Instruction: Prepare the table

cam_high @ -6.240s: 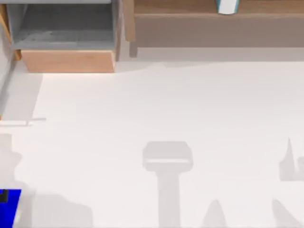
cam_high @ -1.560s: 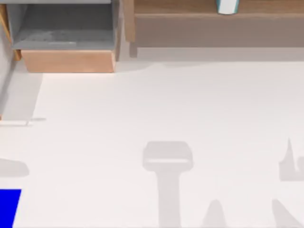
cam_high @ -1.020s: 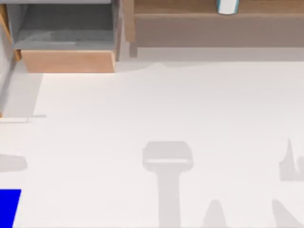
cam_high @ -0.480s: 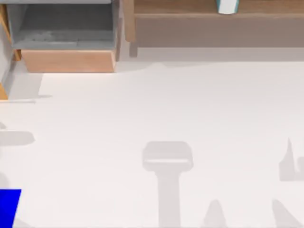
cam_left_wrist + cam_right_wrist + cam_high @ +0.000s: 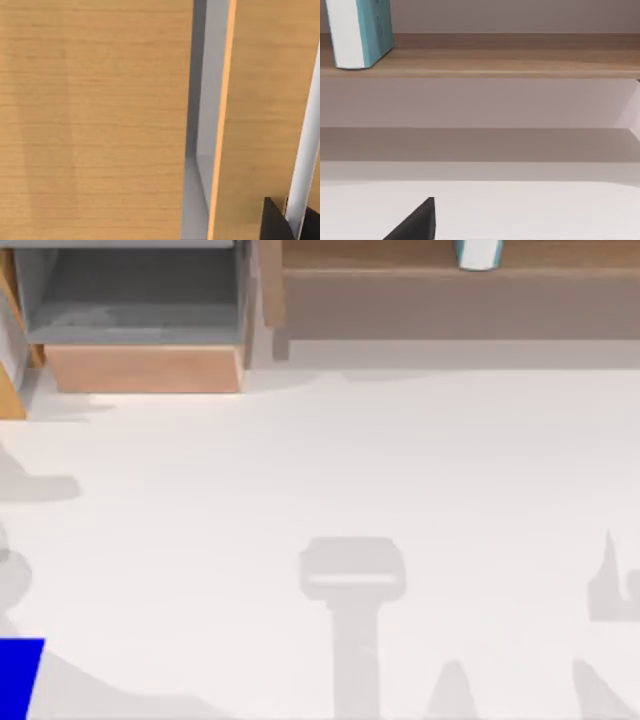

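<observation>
The white bench (image 5: 330, 470) spreads across nearly the whole top view, bare on its broad middle and marked by grey shadows along its near edge and left side. At its far left corner sits a grey-lined box (image 5: 140, 300) with a light-wood front, and just right of it a long wooden shelf (image 5: 450, 290) runs along the far edge, carrying a teal and white book (image 5: 478, 253) standing upright. A blue block (image 5: 18, 676) lies at the near left corner. The left wrist view faces light-wood panels (image 5: 95, 120) up close, split by a narrow grey gap. Whether either pincer is released or clenched cannot be told.
</observation>
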Robot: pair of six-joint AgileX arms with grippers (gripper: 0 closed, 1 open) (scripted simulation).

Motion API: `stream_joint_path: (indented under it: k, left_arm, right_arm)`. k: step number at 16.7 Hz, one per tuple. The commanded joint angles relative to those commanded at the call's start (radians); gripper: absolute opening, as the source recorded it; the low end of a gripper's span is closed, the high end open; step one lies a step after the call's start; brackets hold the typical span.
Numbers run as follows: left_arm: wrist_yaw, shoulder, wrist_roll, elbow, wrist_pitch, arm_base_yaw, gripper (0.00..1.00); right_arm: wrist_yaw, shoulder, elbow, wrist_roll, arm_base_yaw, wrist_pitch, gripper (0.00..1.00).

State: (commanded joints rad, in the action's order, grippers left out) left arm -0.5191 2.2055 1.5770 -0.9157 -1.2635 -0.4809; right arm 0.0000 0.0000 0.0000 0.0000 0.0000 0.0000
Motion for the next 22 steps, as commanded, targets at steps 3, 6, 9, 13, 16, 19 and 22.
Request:
stream_joint_path:
  k: [3, 6, 9, 13, 16, 19, 22]
  left_arm:
    - [0.024, 0.027, -0.002, -0.060, 0.038, 0.024, 0.00]
    - [0.022, 0.026, -0.002, -0.055, 0.039, 0.019, 0.00]
    - [0.035, 0.051, -0.002, -0.096, 0.063, 0.029, 0.00]
    - [0.068, 0.120, -0.003, -0.267, 0.140, 0.067, 0.00]
    - [0.089, 0.154, -0.006, -0.336, 0.187, 0.087, 0.00]
    - [0.090, 0.156, -0.006, -0.338, 0.188, 0.088, 0.00]
    - [0.090, 0.156, -0.006, -0.338, 0.188, 0.088, 0.15]
  right_arm:
    - [0.000, 0.000, 0.000, 0.000, 0.000, 0.000, 1.00]
    - [0.000, 0.000, 0.000, 0.000, 0.000, 0.000, 1.00]
    - [0.000, 0.000, 0.000, 0.000, 0.000, 0.000, 1.00]
    - [0.000, 0.000, 0.000, 0.000, 0.000, 0.000, 1.00]
    - [0.000, 0.000, 0.000, 0.000, 0.000, 0.000, 1.00]
    - [0.000, 0.000, 0.000, 0.000, 0.000, 0.000, 1.00]
    - [0.000, 0.000, 0.000, 0.000, 0.000, 0.000, 1.00]
